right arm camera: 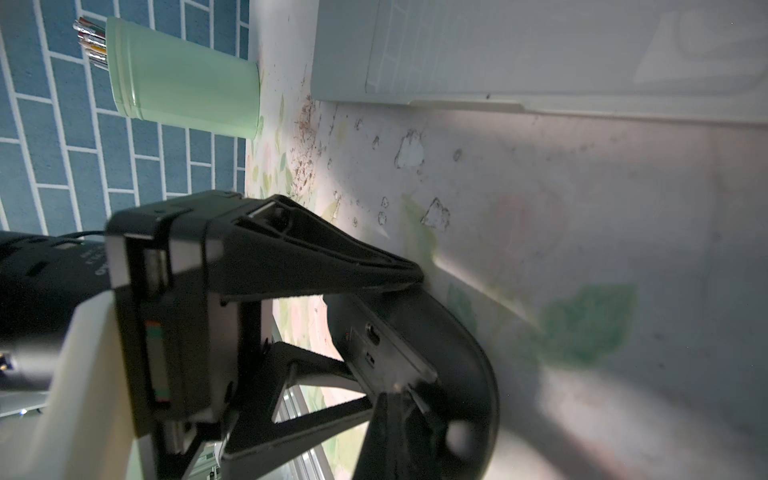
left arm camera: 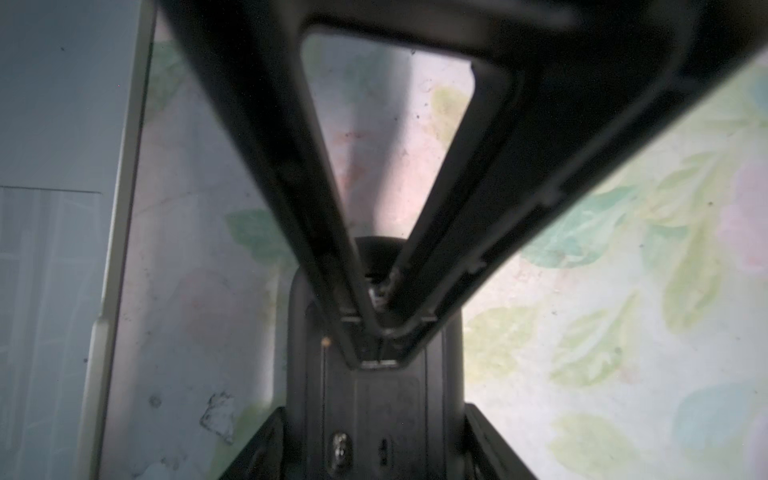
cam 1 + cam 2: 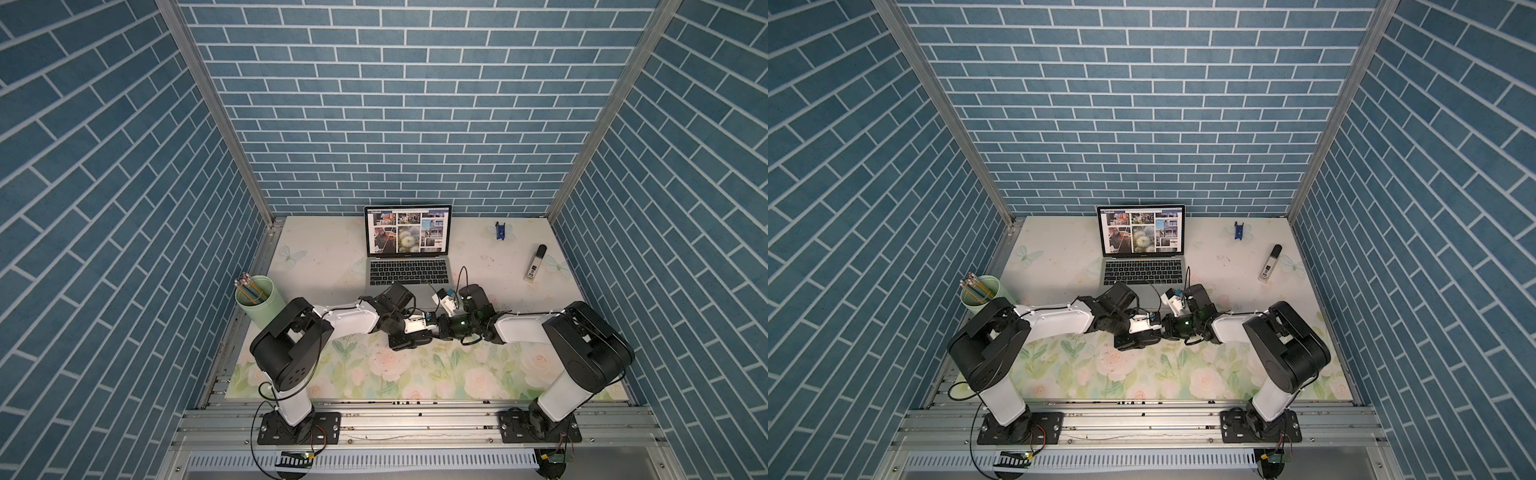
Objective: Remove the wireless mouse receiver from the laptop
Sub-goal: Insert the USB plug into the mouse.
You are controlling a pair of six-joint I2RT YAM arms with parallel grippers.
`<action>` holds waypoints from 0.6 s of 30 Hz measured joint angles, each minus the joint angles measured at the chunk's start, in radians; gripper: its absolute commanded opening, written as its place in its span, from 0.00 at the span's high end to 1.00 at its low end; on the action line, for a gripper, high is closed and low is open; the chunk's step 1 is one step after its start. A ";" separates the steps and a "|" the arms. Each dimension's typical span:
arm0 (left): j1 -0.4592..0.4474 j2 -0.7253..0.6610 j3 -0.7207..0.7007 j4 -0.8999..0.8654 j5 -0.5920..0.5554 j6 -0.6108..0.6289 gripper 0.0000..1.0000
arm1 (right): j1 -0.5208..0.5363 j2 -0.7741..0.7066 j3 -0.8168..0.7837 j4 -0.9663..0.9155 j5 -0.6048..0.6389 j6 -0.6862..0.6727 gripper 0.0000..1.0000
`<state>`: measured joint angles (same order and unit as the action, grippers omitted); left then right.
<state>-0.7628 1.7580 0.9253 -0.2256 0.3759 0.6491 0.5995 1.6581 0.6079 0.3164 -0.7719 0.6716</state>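
Before the laptop [image 3: 409, 266], left pincer [image 1: 390, 332] clasps the mouse [image 1: 465, 345], right pincer [image 2: 376, 349] closed.

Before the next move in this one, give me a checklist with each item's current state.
1. Left gripper clamped on the flat black oval mouse, underside exposed: ok.
2. Right gripper shut, tips at the mouse's underside: ok.
3. Tiny dark wireless mouse receiver between those tips: cannot tell; only a small glinting bit shows.
4. Receiver out of the slim silver-grey laptop: cannot tell, ports unseen.
5. Laptop open, screen lit: ok.
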 measured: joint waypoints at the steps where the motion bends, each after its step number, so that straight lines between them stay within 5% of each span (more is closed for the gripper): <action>1: 0.000 0.000 0.000 0.000 0.000 0.000 0.52 | -0.003 0.000 0.000 -0.001 0.000 -0.001 1.00; 18: -0.001 0.007 0.008 -0.003 0.001 0.004 0.52 | -0.028 -0.003 -0.006 -0.002 0.009 -0.025 1.00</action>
<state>-0.7635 1.7653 0.9337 -0.2291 0.3771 0.6529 0.5713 1.6547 0.6014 0.3141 -0.7628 0.6468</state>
